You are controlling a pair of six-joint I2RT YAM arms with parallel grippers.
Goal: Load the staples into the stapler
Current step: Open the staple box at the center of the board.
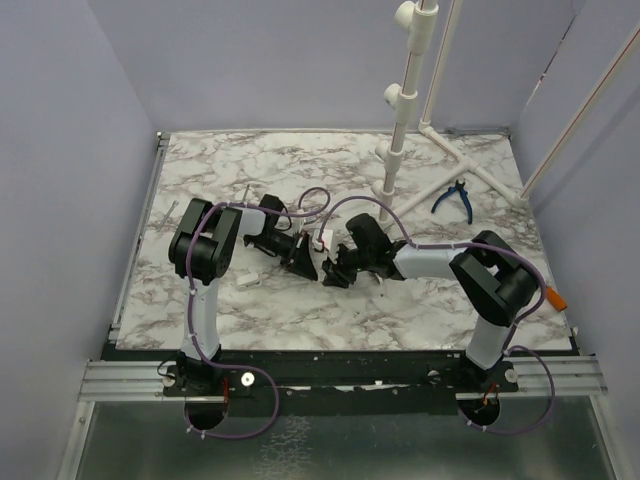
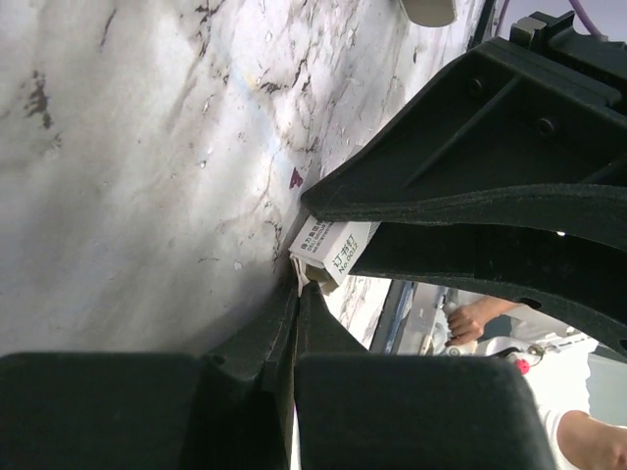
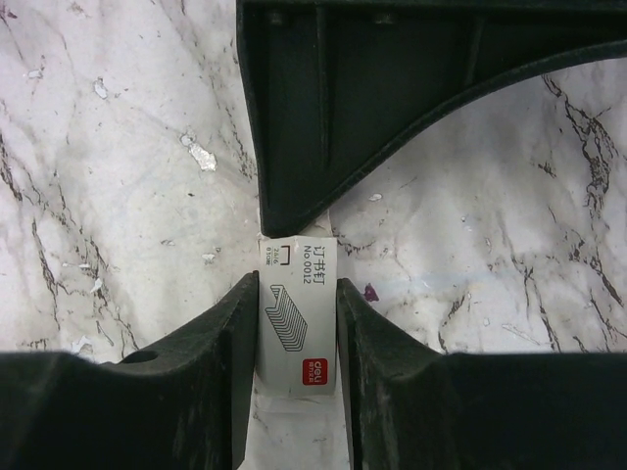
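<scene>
A small white staple box, printed with a staple drawing and a red logo, sits on the marble between the fingers of my right gripper, which is closing on its sides. My left gripper is shut, its tips pinching the open end flap of the box. The two grippers meet tip to tip at the table's middle, left and right. A small white finger-length thing, seemingly the stapler, lies beside the left arm. I see no loose staple strip.
Blue-handled pliers lie at the back right. A white pipe stand rises at the back with legs spreading over the table. An orange bit lies at the right edge. A thin grey sliver lies at the left edge.
</scene>
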